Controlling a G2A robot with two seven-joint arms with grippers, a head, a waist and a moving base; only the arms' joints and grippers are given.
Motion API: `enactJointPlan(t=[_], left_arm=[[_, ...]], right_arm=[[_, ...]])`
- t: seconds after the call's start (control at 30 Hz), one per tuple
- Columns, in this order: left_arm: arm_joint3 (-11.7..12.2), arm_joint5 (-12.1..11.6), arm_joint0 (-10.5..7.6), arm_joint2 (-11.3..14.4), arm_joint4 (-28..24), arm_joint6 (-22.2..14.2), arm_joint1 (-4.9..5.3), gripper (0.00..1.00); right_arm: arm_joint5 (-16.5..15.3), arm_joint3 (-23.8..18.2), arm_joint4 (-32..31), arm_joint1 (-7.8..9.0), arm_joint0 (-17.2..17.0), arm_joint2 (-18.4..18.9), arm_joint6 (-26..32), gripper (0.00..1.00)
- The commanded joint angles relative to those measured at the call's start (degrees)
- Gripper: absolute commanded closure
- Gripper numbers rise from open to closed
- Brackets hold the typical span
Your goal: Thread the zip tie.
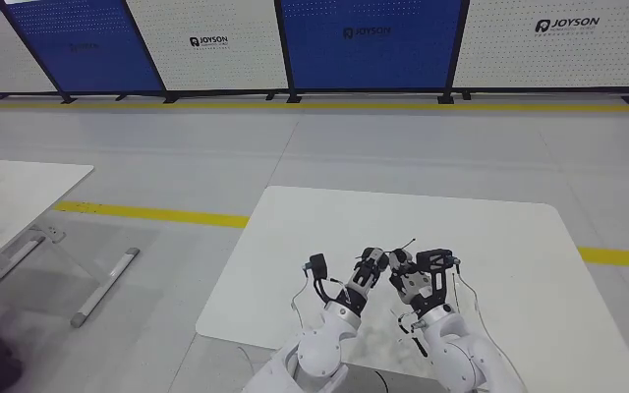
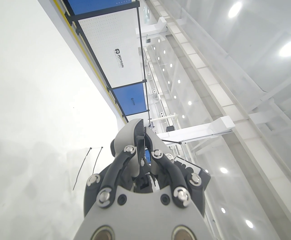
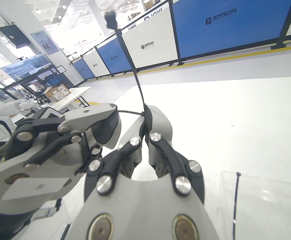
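End effector, right (image 3: 145,113) clamped the zip tie (image 3: 128,56), end effector, left (image 2: 144,129) pinched its tail (image 3: 129,111); I judged threading pending, tail needing alignment with head (image 3: 110,17).

Thin black bendy zip tie (image 3: 136,77), up in the air at the lower middle of the top view, slanting upward to its small square head.

Top view: high above the arms, looking down over white rounded table (image 1: 491,236) toward far blue-and-white pegboard fence (image 1: 371,44). Left wrist view: tight behind grey left gripper (image 2: 144,129), tilted up at white ceiling (image 2: 227,68). Right wrist view: tight behind grey right gripper (image 3: 146,118), facing far-left. All share table, fence.
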Motion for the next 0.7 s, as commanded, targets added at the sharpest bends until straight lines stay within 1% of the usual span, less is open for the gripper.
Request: enactJointPlan(t=[0.0, 0.2, 0.4, 0.5, 0.67], left_arm=[[-0.3, -0.7, 0.02, 0.0, -0.1, 0.1, -0.03, 1.0], [-1.5, -2.0, 0.39, 0.0, 0.1, 0.5, -0.09, 1.0], [-4.2, -3.3, 1.51, -0.3, 0.7, 0.7, 0.0, 1.0], [-5.4, -3.5, 2.1, -0.7, 1.2, 0.8, 0.1, 1.0], [-6.9, -3.9, 2.92, -1.1, 1.6, 0.9, 0.2, 1.0]], right_arm=[[-0.1, 0.2, 0.0, 0.02, 0.0, 0.0, 0.2, 1.0], [-0.4, 0.7, 0.0, 0.01, 0.2, -0.3, 0.5, 1.0], [-0.7, 1.4, -0.2, 0.02, 0.1, -0.6, 0.5, 1.0], [-0.7, 1.8, -0.3, 0.05, 0.1, -0.6, 0.5, 1.0], [-0.7, 2.4, -0.1, 0.08, 0.1, -0.5, 0.6, 1.0]])
